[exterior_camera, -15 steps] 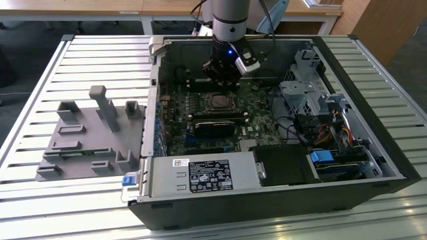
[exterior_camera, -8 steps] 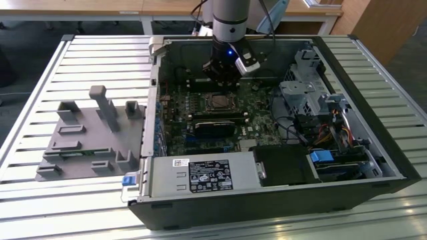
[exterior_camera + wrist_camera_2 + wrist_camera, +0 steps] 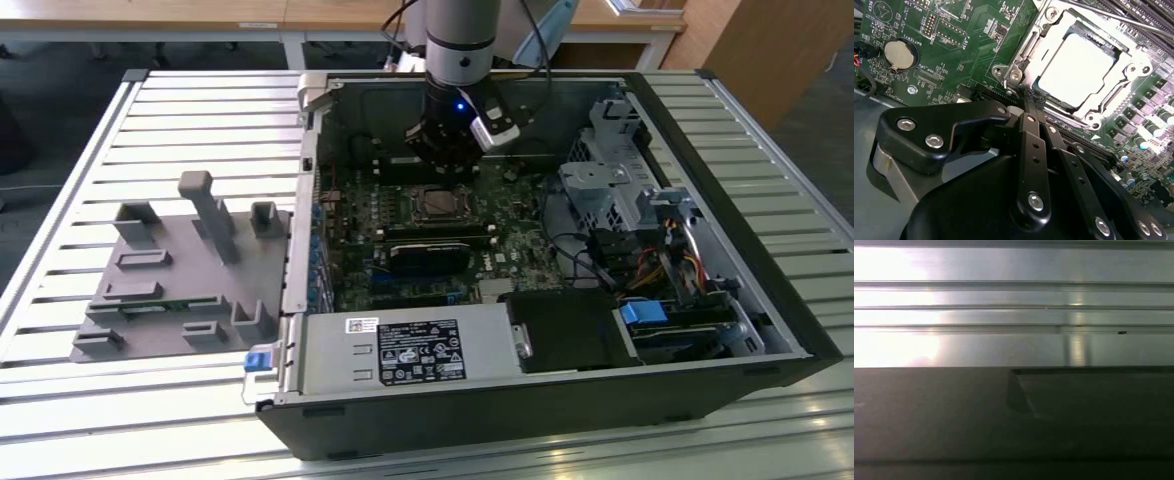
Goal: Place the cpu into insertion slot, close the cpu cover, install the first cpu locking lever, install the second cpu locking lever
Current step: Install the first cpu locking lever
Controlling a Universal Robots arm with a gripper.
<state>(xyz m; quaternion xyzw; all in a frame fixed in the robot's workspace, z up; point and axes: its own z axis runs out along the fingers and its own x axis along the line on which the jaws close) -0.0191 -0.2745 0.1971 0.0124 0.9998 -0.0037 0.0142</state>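
Seemed past seating and at the lever stage: spotted the cpu (image 3: pixel 1076 65) in the slot (image 3: pixel 1094 44), cover (image 3: pixel 1026 50) down, gripper (image 3: pixel 1029 97) fingers (image 3: pixel 1031 145) pressed together beside the cover's corner, figured on a fine, careful push.

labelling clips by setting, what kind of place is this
Probably a lab or workshop test bench. An opened computer case lies on a slatted aluminium table, a grey fixture block beside it, wooden desks behind. The gripper hangs by the cpu in its socket.
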